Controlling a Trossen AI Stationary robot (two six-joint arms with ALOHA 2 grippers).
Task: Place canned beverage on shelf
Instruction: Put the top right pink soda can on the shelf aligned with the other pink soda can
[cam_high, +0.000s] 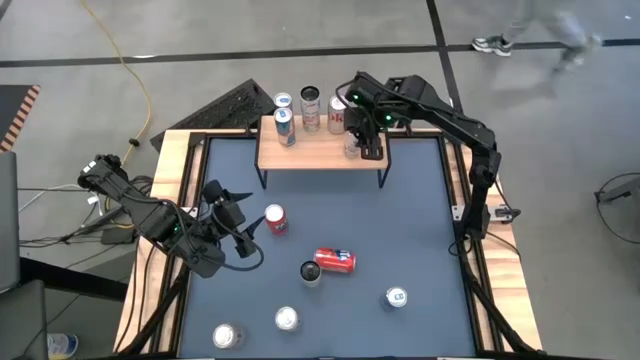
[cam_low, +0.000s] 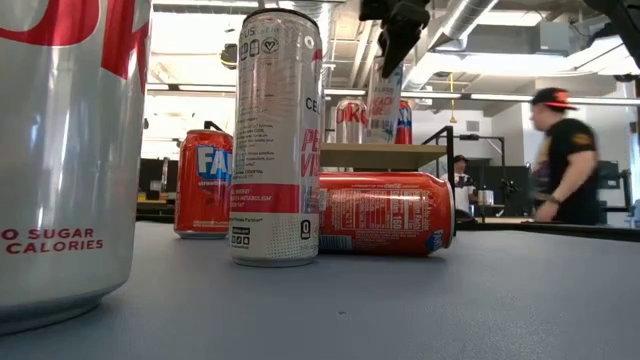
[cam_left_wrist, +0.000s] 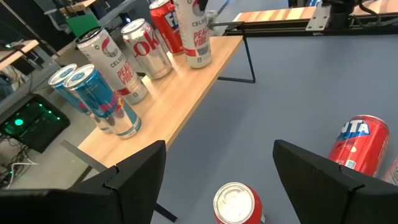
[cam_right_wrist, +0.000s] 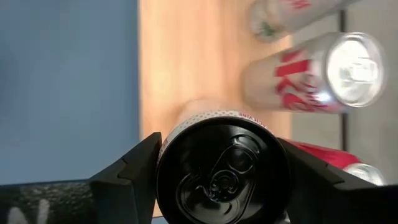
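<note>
The shelf (cam_high: 320, 152), a light wooden top on thin black legs, stands at the table's far side. On it stand two blue cans (cam_high: 284, 122), a tall silver can (cam_high: 310, 108) and a red-and-silver can (cam_high: 338, 112). A white can with a black top (cam_right_wrist: 224, 180) stands on the shelf's right part, inside my right gripper (cam_right_wrist: 221, 171). My left gripper (cam_left_wrist: 217, 180) hangs open over the table's left part, just short of an upright red can (cam_left_wrist: 236, 202). My right gripper comes from above, slanting down, with one finger (cam_right_wrist: 140, 168) on each side of the white can's wall, just under its top rim (cam_right_wrist: 163, 146). No gap shows between fingers and can. The can stands upright with its bottom on the shelf top (cam_low: 385, 100).
On the dark mat lie a red can on its side (cam_high: 335, 260) and, upright, a tall dark-topped can (cam_high: 311, 272) and three silver-topped cans (cam_high: 287, 318) (cam_high: 228, 335) (cam_high: 396, 297). A raised wooden rim (cam_high: 170, 180) frames the table. A person (cam_low: 565, 160) stands beyond it.
</note>
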